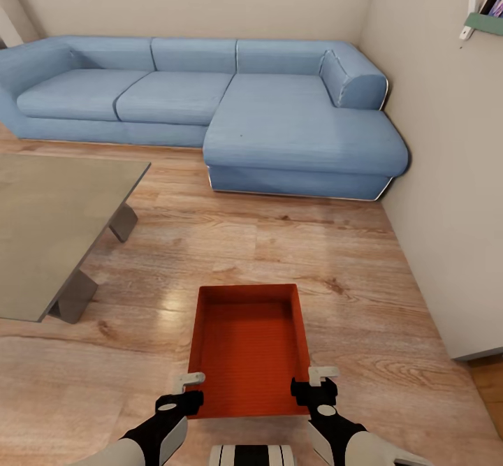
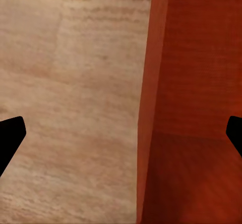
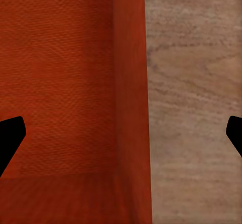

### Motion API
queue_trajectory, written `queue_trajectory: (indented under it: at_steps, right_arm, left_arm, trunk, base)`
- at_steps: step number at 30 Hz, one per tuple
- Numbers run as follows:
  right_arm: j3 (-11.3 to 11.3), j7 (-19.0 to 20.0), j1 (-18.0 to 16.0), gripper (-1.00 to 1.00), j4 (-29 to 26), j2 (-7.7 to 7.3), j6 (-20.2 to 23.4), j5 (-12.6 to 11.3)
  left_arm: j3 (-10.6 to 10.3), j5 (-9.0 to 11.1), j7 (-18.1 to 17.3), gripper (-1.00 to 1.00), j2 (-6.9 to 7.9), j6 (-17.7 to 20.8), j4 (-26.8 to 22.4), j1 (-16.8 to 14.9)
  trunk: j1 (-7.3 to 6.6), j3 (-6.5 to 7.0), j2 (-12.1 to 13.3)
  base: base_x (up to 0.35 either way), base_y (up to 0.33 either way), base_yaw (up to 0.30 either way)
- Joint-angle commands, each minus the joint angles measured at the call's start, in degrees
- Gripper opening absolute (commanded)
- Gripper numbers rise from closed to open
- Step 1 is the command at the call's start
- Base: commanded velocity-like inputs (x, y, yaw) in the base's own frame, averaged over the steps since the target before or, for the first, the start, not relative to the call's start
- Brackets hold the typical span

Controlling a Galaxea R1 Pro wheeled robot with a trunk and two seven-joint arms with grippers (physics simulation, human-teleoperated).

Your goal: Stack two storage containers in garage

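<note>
Container (image 1: 250,354) between grippers (both spread).

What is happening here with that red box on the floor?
A two-armed robot is positioned over one red-orange storage container on the living room's wood floor. Its left gripper and right gripper sit at the box's near corners, jaws open astride the side walls. Nothing is gripped yet. A blue sofa stands beyond.
</note>
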Motion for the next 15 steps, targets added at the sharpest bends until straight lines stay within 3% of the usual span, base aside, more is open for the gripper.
queue_trajectory:
  at_steps: [1, 6, 7, 15]
  right_arm:
    - [-0.5, -0.2, 0.0, 1.0, 0.1, 0.02, -0.2, 0.6]
    - [-0.5, -0.2, 0.0, 1.0, 0.1, 0.03, -0.2, 0.6]
    - [-0.5, -0.2, 0.0, -1.0, 0.1, 0.03, -0.2, 0.6]
    - [-0.5, -0.2, 0.0, -1.0, 0.1, 0.03, -0.5, 0.6]
  left_arm:
    - [-0.5, 0.6, 0.3, 1.0, 0.01, -0.1, 0.0, 0.0]
    - [-0.5, 0.6, 0.1, 1.0, 0.01, -0.1, 0.1, 0.0]
    - [-0.5, 0.6, 0.1, -1.0, 0.01, -0.1, 0.1, 0.0]
    - [-0.5, 0.6, 0.0, -1.0, 0.01, -0.2, 0.0, 0.0]
  trunk:
    - [-0.01, -0.03, 0.0]
    - [-0.01, -0.03, 0.0]
    - [-0.01, -0.03, 0.0]
    - [-0.01, -0.03, 0.0]
  base:
    - [0.0, 0.0, 0.0]
    - [0.0, 0.0, 0.0]
    - [0.0, 0.0, 0.0]
    - [0.0, 0.0, 0.0]
